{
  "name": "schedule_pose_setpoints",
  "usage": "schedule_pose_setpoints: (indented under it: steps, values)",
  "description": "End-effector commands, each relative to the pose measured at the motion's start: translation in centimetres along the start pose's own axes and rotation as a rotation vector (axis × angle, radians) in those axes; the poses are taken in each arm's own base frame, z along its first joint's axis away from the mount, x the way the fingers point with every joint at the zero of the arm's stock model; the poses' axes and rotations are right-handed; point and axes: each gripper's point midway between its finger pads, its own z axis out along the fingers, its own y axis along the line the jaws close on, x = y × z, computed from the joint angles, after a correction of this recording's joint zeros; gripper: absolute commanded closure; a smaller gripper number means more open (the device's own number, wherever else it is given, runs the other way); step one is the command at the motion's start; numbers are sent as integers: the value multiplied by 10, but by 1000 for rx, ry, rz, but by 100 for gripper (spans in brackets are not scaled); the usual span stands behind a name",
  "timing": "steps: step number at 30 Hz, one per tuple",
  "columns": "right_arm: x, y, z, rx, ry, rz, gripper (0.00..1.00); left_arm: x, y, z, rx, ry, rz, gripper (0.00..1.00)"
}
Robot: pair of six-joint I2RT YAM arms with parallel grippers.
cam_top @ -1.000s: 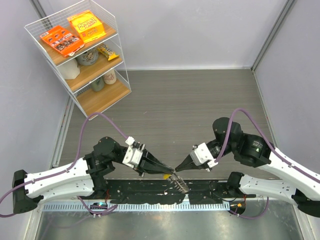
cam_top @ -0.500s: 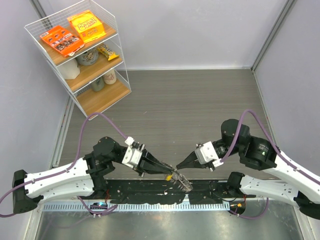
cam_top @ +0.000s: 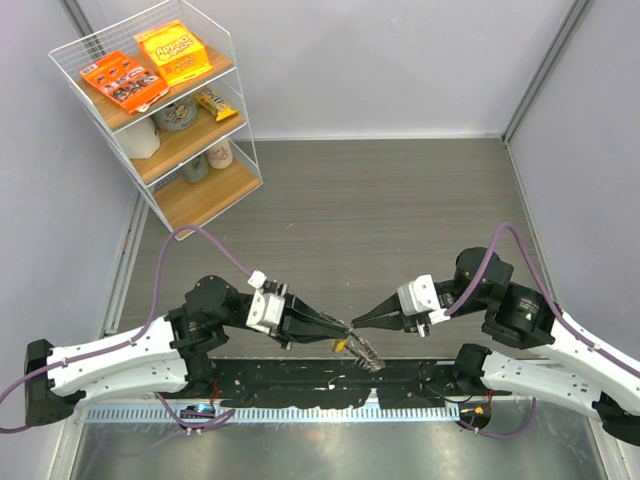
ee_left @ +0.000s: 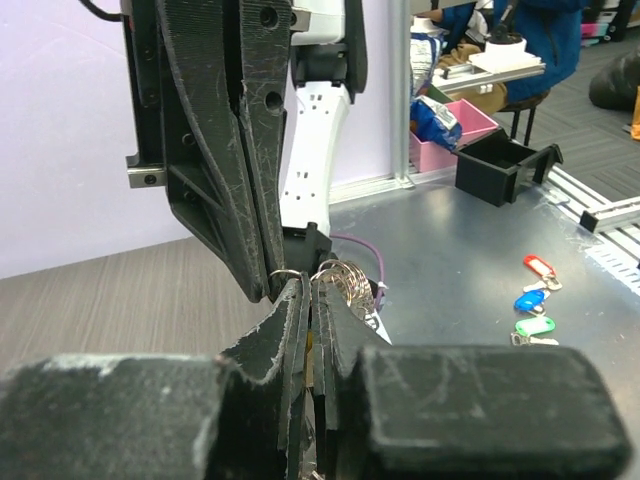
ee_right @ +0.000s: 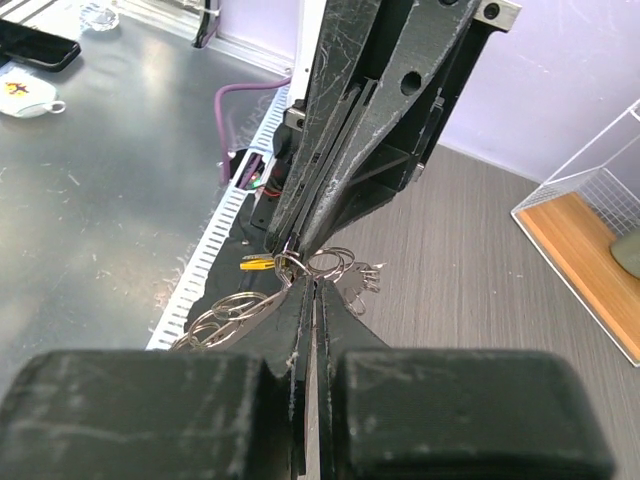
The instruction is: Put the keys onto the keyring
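**Mia:** Where is the floppy silvery metal keyring?

**Ben:** Close to the near edge of the grey wood-look table, in the middle. It hangs in a bunch of loops where the two arms meet, just over the black strip by their bases.

**Mia:** What is the left gripper doing?

**Ben:** Its two black fingers are pressed together, with a thin wire loop of the keyring pinched at the tips.

**Mia:** And the right gripper?

**Ben:** The same. Its fingers are squeezed tight on the bunch, tip to tip with the left one. The two almost touch.

**Mia:** I see something yellow!

**Ben:** That is the tiny key with the yellow head. It sticks out flat, right beside the pinched spot, on a small ring.

**Mia:** And the plain silver key?

**Ben:** I cannot pick it out. It is all shiny loops there.

**Mia:** What is far away on the left?

**Ben:** A wire shelf with wooden boards, with orange snack boxes on top.
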Motion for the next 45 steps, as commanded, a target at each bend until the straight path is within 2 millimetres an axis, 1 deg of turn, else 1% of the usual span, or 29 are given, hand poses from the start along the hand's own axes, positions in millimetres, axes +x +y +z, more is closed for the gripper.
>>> schedule_pose_setpoints:
  steps: [1, 2, 3, 4, 6, 10, 12, 14, 18, 23, 29, 36, 41, 45]
  values:
    - [-42, -18, -4, 96, -146, -83, 94, -4, 20, -1, -108, 1, 38, 90]
    - [-46, -20, -7, 117, -160, -95, 94, -5, 20, -1, -111, 1, 40, 91]
    - [-43, -20, -6, 126, -160, -88, 94, -4, 22, -1, -117, 4, 41, 92]
    - [-47, -22, -9, 145, -174, -101, 94, -4, 22, -2, -120, 8, 40, 92]
    - [-44, -24, -11, 167, -176, -99, 95, -4, 25, -1, -130, 9, 40, 93]
    - [-46, -27, -14, 205, -196, -99, 94, -5, 27, 0, -139, 10, 40, 92]
    - [-47, -29, -16, 228, -214, -98, 94, -5, 29, 0, -147, 11, 37, 91]
    - [-53, -34, -19, 259, -245, -103, 95, -5, 30, 0, -156, 11, 39, 89]
    - [-56, -41, -23, 317, -270, -92, 95, -5, 32, 0, -166, 10, 40, 86]
    - [-61, -52, -29, 394, -310, -81, 94, -5, 33, -2, -176, 6, 43, 84]
    - [-64, -58, -37, 455, -334, -77, 94, -5, 36, -5, -205, 6, 43, 74]
    - [-66, -60, -45, 495, -348, -88, 94, -6, 45, -10, -271, 7, 38, 66]
    - [-68, -60, -49, 512, -366, -85, 94, -18, 56, -19, -350, -27, 52, 59]
    - [-69, -61, -50, 520, -386, -75, 94, -31, 66, -27, -429, -75, 81, 57]
